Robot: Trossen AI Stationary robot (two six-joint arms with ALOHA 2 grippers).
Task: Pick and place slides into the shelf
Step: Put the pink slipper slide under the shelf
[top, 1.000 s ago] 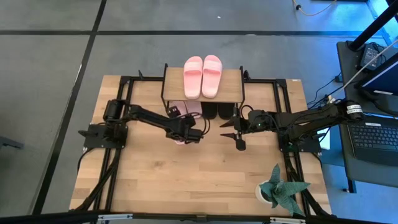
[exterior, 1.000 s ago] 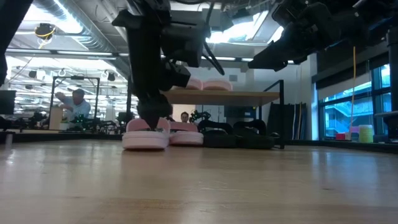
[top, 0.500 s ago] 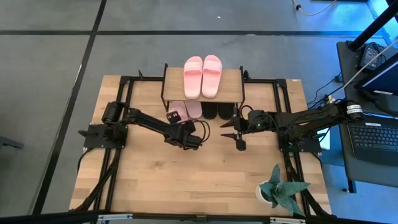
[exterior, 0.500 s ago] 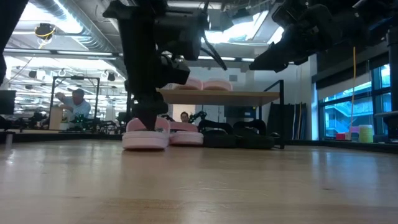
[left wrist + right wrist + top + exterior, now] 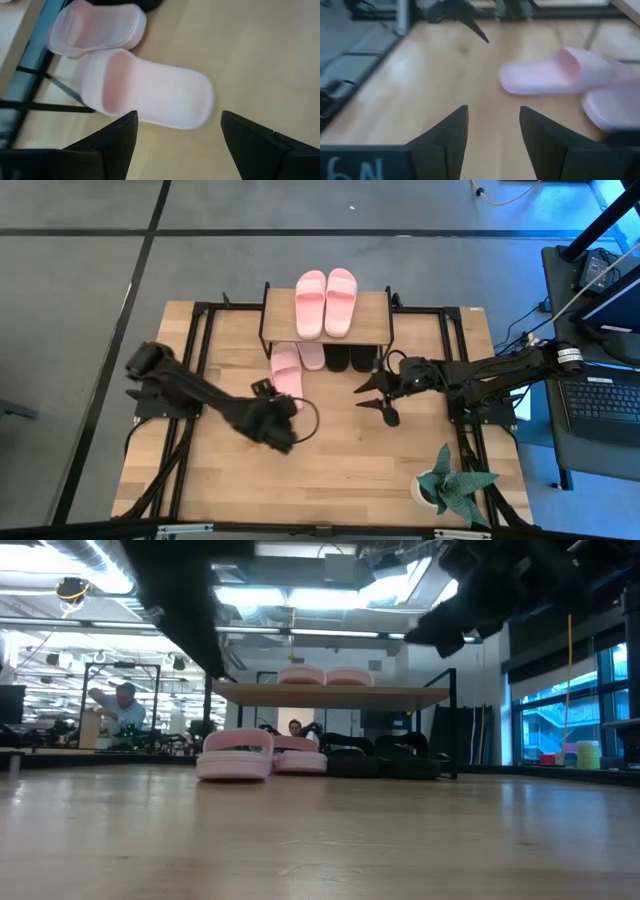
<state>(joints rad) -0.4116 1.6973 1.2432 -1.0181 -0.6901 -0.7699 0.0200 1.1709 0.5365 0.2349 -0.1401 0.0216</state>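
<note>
Two pink slides (image 5: 326,302) lie on the top board of the shelf (image 5: 375,320). Below it, a pink slide (image 5: 313,356) and two black slides (image 5: 351,360) stick out from under the board. Another pink slide (image 5: 287,370) (image 5: 150,90) lies sole-down on the table at the shelf's left front. My left gripper (image 5: 277,397) (image 5: 178,117) hangs open above the table, just near of that slide, pointing at it. My right gripper (image 5: 377,402) (image 5: 493,112) hovers open in front of the shelf's right part, with nothing between its fingers.
A potted plant (image 5: 448,485) stands near the table's near right corner. Black frame rails (image 5: 195,330) run along both table sides. The wood in front of the shelf (image 5: 330,460) is bare but for the pink slide at the shelf's left front. A person (image 5: 120,705) shows in the room far behind the table.
My left gripper has drawn back from over the pink slide at the shelf's left front, toward the table's near left, and has risen; its fingers stay open. The slide stays where it was on the table. My right gripper has turned slightly in place.
</note>
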